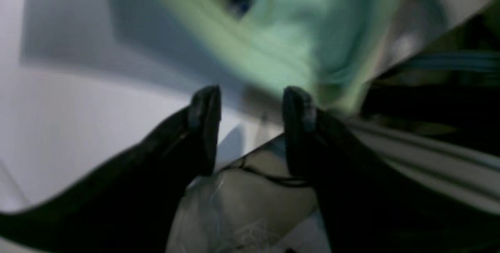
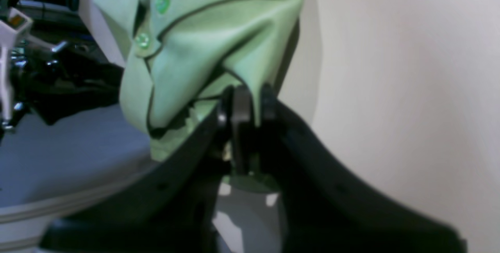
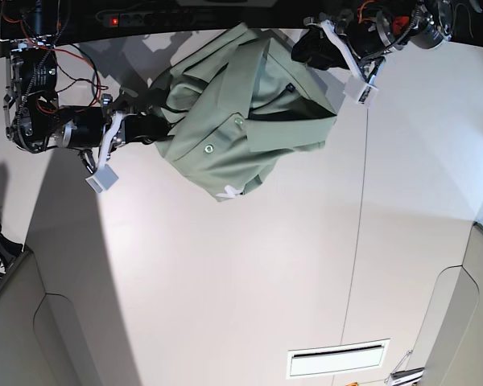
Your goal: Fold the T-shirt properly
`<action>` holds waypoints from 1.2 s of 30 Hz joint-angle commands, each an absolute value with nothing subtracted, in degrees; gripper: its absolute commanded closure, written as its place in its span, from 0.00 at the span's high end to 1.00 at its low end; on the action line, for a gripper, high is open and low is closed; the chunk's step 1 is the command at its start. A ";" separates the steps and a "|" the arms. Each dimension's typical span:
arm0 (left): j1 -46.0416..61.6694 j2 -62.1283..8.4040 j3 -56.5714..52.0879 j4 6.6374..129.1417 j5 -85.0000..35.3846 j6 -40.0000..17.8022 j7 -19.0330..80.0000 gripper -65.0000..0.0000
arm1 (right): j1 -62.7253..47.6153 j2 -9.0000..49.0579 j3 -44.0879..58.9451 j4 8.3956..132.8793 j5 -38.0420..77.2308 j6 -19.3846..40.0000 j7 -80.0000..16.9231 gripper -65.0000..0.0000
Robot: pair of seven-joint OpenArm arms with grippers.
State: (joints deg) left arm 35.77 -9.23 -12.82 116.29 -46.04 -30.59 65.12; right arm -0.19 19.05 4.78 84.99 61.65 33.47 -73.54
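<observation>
Button-up shirt [image 3: 225, 129], pale sage green with dark trim, hanging in a crumpled bunch above the far part of the white table [image 3: 249, 273], between the two arms. Pinched at one edge on the base view's left, sagging toward the right and down to a low corner with a white tag showing. Draped in loose folds, collar placket turned outward, two pale green buttons [image 2: 162, 1] plain in the right wrist view.

Right gripper [image 2: 250, 102] clamped tight on a dark-piped hem of the shirt, jaws pressed together with a thin fold of cloth between them, fabric hanging just beyond the fingertips.

Left gripper [image 1: 252, 98] at the far right of the base view, jaws standing well apart, nothing between them. Green cloth blurred just beyond the tips, not touching either finger as far as can be told; heavy motion blur across that whole view.

Small white plastic mounts fixed to both wrists. Tangled red and black wiring [image 3: 44, 68] on the right arm's base.
</observation>
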 commanded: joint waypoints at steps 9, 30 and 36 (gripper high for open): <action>37.34 -9.37 -12.97 114.06 -49.12 -30.65 61.06 0.44 | 0.60 19.66 5.02 85.76 63.00 33.85 -72.93 0.00; 35.09 -7.68 -7.92 109.06 -50.76 -30.72 61.58 0.00 | 0.62 20.49 5.69 85.76 63.00 33.85 -75.05 0.00; 35.16 -7.68 -10.52 109.06 -50.98 -31.38 62.87 0.00 | 0.64 22.26 8.45 85.76 62.98 33.85 -75.07 0.00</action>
State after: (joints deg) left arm 34.72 -7.42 -10.09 108.36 -51.53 -31.00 62.28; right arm -0.32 21.10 7.62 84.99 62.19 33.50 -76.16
